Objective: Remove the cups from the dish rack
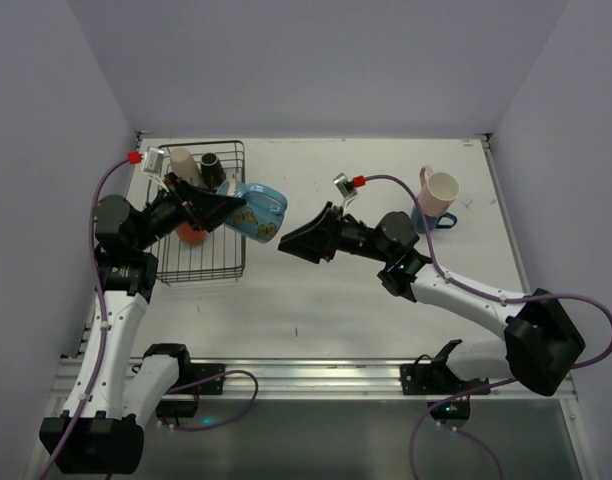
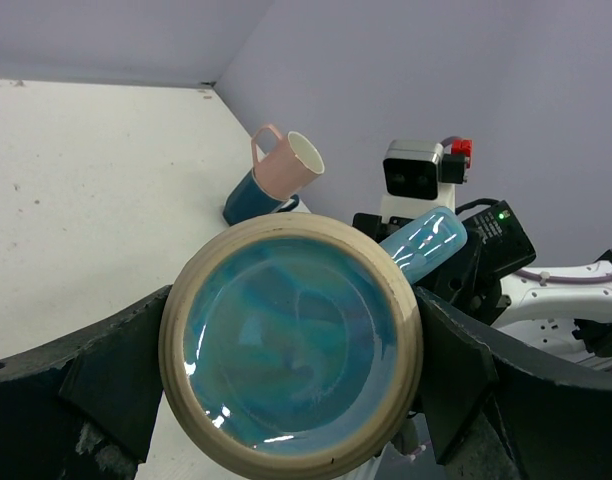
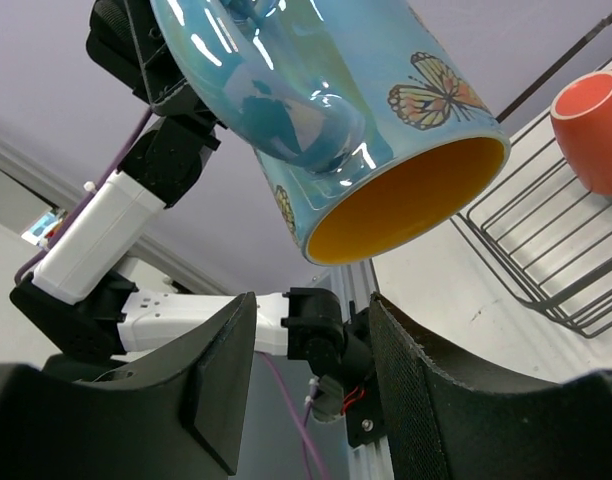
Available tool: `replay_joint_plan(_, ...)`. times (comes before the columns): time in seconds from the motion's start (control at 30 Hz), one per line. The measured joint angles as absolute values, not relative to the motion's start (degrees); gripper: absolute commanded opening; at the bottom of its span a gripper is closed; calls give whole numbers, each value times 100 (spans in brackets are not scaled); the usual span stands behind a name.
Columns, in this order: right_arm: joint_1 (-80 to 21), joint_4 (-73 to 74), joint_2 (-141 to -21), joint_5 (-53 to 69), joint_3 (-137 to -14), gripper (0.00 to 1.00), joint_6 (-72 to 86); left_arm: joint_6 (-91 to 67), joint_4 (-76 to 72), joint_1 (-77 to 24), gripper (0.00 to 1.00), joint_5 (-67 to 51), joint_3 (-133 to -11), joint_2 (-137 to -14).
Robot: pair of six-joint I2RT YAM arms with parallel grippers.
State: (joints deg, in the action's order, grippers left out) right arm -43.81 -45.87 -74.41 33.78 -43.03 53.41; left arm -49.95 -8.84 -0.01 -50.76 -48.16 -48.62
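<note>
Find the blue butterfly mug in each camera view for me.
Top external: the mug is left of centre, just right of the rack, held by the left fingers.
Left wrist: its base fills the lower centre, between the fingers.
Right wrist: top centre, with its yellow mouth facing down and right.
Shared landmark: the left fingers holding it show in all three views.

A white table [image 1: 366,300] is enclosed on three sides by plain pale lilac walls [image 1: 316,60]. A metal rail [image 1: 316,372] is fixed along its near edge.
</note>
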Motion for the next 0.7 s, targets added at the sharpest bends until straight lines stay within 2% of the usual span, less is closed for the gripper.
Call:
replay_joint_plan(0.27, -4381, -5068, -7762, 3402, -4303, 51, 5443, -5017, -897, -1, 0, -5131, -4816, -4759)
replay_joint_plan(0.7, -4381, -6654, -8490, 3557, -4473, 50, 6106, -5063, -1035, -1, 0, -5205, -4733, -4703)
